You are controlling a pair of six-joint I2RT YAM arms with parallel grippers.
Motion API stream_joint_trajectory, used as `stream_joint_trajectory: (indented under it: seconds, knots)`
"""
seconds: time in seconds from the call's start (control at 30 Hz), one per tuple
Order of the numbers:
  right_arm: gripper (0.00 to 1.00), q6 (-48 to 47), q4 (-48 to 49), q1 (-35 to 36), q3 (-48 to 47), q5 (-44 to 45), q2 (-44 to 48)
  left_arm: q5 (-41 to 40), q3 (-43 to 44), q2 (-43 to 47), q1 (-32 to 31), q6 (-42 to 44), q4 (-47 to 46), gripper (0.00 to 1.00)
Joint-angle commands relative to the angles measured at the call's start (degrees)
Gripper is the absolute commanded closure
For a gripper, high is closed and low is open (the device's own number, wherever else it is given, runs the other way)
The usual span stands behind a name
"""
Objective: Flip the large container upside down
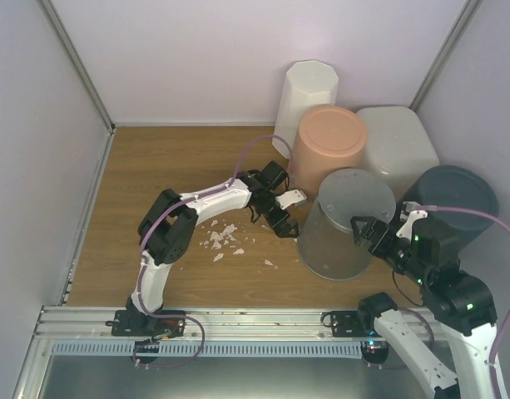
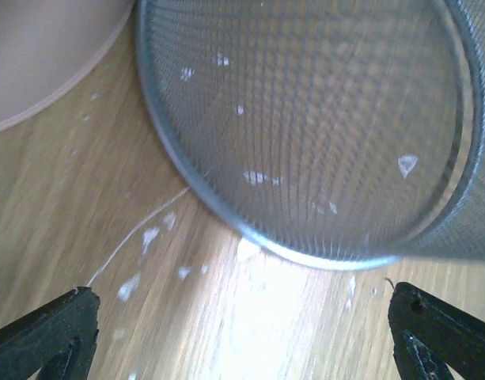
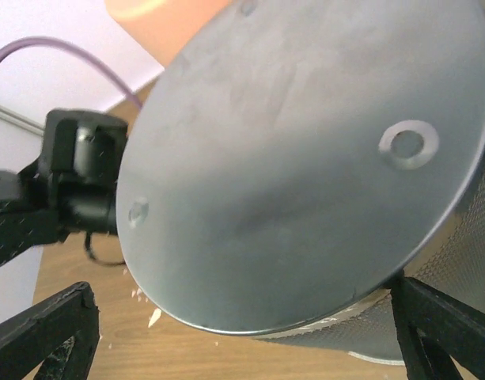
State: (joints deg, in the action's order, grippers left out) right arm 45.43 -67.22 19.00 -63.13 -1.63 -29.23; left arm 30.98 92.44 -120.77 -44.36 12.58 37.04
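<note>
From above: a rounded white bin stands at the back right of the wooden table (image 1: 155, 166), against the wall corner. It is just beside an upturned peach bin (image 1: 325, 143) on its left, and a dark grey bin (image 1: 454, 195) sits on its near right. The side it shows the camera looks smooth and closed. A white faceted bin (image 1: 311, 91) stands behind the peach one. Neither arm touches the rounded white bin. In front of it the large container, a wire-mesh bin (image 1: 346, 224), sits base up and tilted. The left gripper (image 1: 281, 218) is at the mesh bin's left flank and the right gripper (image 1: 373, 231) at its right. White scraps (image 1: 221, 238) lie scattered on the wood near the left arm.

Left wrist: the left gripper's fingers (image 2: 52, 332) stand wide apart at the bottom corners with nothing between them. The mesh bin's rim hangs just ahead, slightly lifted off the wood, and scraps are visible through the weave. A curve of the peach bin fills the upper left corner. The container fills the upper part of this view.

Right wrist: the right gripper's fingers (image 3: 44, 332) are spread to their full width. The mesh bin's solid metal base looms close in front, reaching down towards the gap between them. The pictures do not settle whether the right finger touches its edge. The left gripper shows dark at the left, beside that base. The container's base fills much of this view.
</note>
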Motion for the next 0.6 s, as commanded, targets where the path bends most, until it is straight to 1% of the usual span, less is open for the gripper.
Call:
stream_joint_trajectory:
  seconds: [0.0,0.13,0.23,0.33,0.37,0.43,0.5,0.57]
  knots:
    - [0.0,-5.2,10.87,0.12,-0.43,5.49,-0.86,-8.5,-4.07,13.49,1.67,2.95,-2.15,0.01]
    - [0.0,-5.73,14.06,0.15,-2.86,12.97,-5.05,-11.14,-4.09,23.24,5.63,2.78,-0.52,0.01]
    - [0.0,-7.53,15.55,0.11,-3.46,15.76,-7.4,-10.87,-3.96,29.61,8.79,1.6,-0.24,0.01]
    - [0.0,-9.51,16.45,0.16,-3.98,15.14,-8.52,-12.29,-6.8,35.52,10.56,2.2,-1.68,0.01]
    - [0.0,-10.32,16.46,0.23,-4.2,14.47,-8.53,-13.37,-7.78,37.08,10.93,2.34,-2.29,0.01]
    - [0.0,-10.62,15.94,0.16,-4.45,13.48,-8.0,-12.98,-9.22,38.94,11.58,2.61,-2.92,0.01]
    - [0.0,-10.48,15.49,0.2,-4.65,12.69,-6.92,-13.11,-8.51,39.24,12.41,2.77,-1.86,0.01]
    - [0.0,-10.2,15.12,0.16,-5.24,13.6,-5.51,-13.31,-6.57,39.89,14.67,2.44,-1.2,0.01]
